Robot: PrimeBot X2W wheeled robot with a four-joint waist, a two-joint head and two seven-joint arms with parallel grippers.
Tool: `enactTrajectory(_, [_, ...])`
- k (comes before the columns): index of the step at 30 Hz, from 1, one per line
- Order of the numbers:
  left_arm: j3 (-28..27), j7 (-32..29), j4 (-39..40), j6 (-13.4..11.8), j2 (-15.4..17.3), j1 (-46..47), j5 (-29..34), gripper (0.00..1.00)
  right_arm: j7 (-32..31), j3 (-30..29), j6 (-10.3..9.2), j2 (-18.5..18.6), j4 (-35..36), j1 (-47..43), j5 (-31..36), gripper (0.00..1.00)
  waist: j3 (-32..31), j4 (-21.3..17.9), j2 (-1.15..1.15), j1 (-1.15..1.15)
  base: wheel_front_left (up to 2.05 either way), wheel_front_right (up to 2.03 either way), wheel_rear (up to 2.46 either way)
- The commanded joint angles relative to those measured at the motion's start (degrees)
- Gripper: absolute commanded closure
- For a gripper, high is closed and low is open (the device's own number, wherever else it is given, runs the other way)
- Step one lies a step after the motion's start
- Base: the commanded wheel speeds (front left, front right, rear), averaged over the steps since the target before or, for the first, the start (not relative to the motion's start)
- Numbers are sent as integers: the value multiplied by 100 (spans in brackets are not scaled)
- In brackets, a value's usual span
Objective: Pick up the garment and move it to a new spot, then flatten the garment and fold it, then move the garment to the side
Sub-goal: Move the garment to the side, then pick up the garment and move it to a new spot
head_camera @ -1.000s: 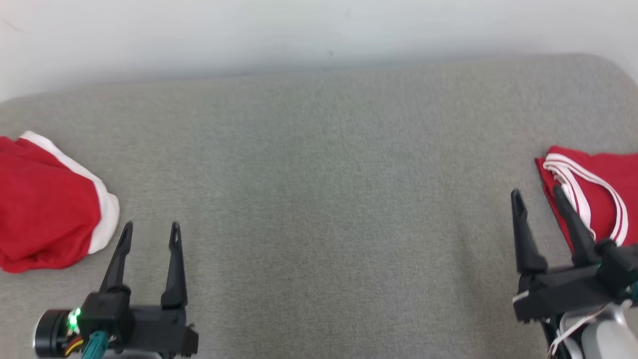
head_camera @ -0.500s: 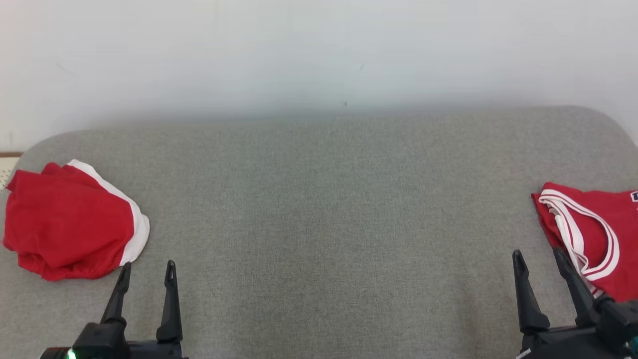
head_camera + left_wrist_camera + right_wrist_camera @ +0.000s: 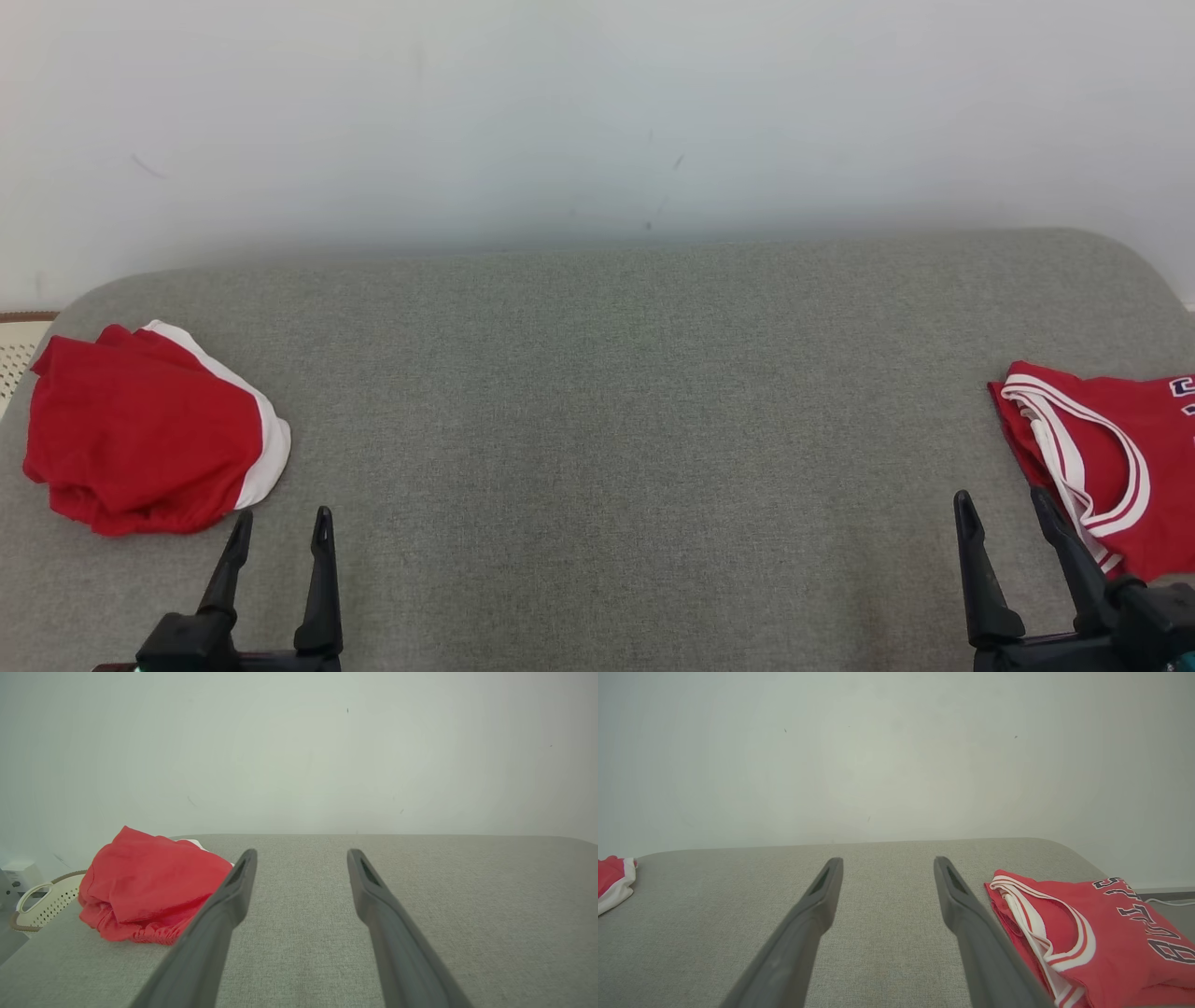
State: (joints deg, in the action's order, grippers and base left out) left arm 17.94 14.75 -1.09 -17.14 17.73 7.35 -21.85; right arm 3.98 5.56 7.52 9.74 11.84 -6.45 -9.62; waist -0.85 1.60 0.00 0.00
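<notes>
Both pairs of jaws stand open and empty, well above the grey cloth-covered table [image 3: 607,420] with their tips pointing toward the white wall [image 3: 597,112]. The left jaws hold nothing between their two dark fingers [image 3: 320,579], with bare cloth in the gap. The crumpled red garment [image 3: 140,439], edged with a white band, lies on the table just outside and ahead of the outer left finger, near it but not touching. In the left wrist view it sits bunched beside that finger's tip, its gathered hem facing the jaws, and a perforated cream basket [image 3: 39,905] shows beyond the table's edge past it. The right jaws are likewise spread. A red jersey [image 3: 1120,933] with white-striped trim and dark lettering lies folded just outside the outer right finger, close alongside it; whether they touch cannot be told. Between the two pairs of jaws the table is plain grey cloth.
</notes>
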Motion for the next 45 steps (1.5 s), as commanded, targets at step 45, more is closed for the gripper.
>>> enactTrajectory(45, [-485, 36, -135, 510, -545, 142, 599, 0, 119, 303, -6, -97, -131, 119, -160, 0, 88, 1900, 0, 0, 0, 0, 0])
